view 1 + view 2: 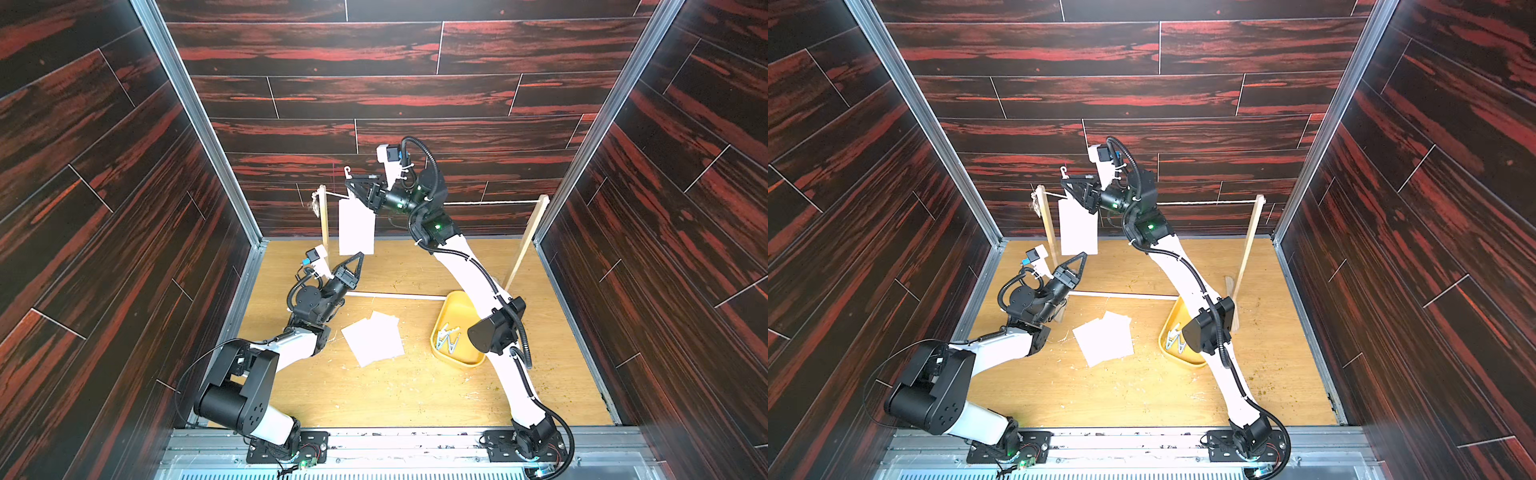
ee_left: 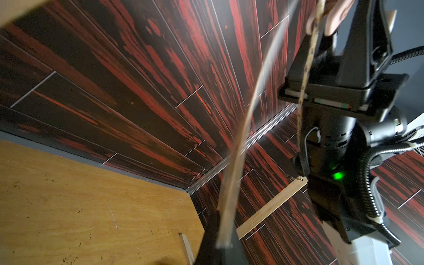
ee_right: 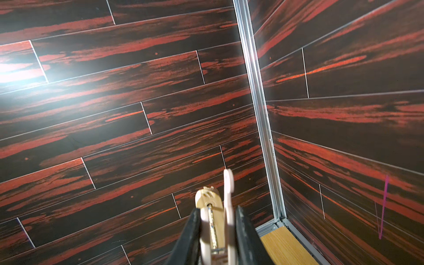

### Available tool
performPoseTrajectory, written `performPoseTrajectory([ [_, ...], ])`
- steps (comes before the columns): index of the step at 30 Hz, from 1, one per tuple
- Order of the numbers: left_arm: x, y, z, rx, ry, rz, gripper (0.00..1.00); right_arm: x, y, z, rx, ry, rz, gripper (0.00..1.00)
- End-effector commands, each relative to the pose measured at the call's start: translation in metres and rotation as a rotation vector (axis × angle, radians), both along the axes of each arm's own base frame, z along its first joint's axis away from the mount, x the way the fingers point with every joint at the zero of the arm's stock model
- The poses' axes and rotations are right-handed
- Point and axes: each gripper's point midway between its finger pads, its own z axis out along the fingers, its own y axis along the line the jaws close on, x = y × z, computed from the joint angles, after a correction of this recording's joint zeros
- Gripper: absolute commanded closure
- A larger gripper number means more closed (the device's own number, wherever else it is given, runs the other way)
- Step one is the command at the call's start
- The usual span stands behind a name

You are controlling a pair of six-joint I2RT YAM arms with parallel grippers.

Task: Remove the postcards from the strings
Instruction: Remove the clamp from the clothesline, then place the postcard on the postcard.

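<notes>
**Final unpinning step.** One plain white rectangular paper postcard point(image 1: 356, 226) hangs from the thin whitish twine string point(image 1: 490, 203), just beside the light wooden post point(image 1: 324, 220) on the left. Other loose white cards point(image 1: 376, 338) lie overlapping on the pale wooden counter point(image 1: 374, 395). The right hand point(image 1: 352, 183) is clenched on the small pale hooked clothespin point(image 3: 216, 220) at the card's top. The left hand point(image 1: 358, 258) grasps its lower edge. The card's long axis is vertical, with the upper short edge at the string. The next move probably calls for freeing the pin, then drawing the card downward.

One card point(image 1: 1079, 227) hangs from the string point(image 1: 1208, 203). The right gripper point(image 1: 1066, 186) clamps its pin point(image 1: 1064, 170), and the left gripper point(image 1: 1084, 254) pinches its bottom edge. Three cards point(image 1: 1104, 340) lie below.
</notes>
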Motion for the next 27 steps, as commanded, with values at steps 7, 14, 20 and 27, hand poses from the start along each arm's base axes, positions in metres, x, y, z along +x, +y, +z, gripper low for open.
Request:
performPoseTrajectory([
  [7,-0.013,-0.012,-0.006,0.007,0.021,-0.106,1.0,-0.017,-0.02,0.037,0.02,-0.043,-0.022,0.73],
  [14,-0.028,-0.015,-0.045,0.029,0.156,-0.154,1.0,-0.018,-0.028,0.042,0.004,-0.054,-0.034,0.73],
  [20,-0.041,-0.019,-0.085,0.095,0.29,-0.185,1.0,-0.021,-0.038,0.049,-0.005,-0.07,-0.055,0.73],
  [27,-0.06,-0.027,-0.127,0.138,0.458,-0.265,1.0,-0.025,-0.044,0.05,-0.019,-0.073,-0.061,0.73],
])
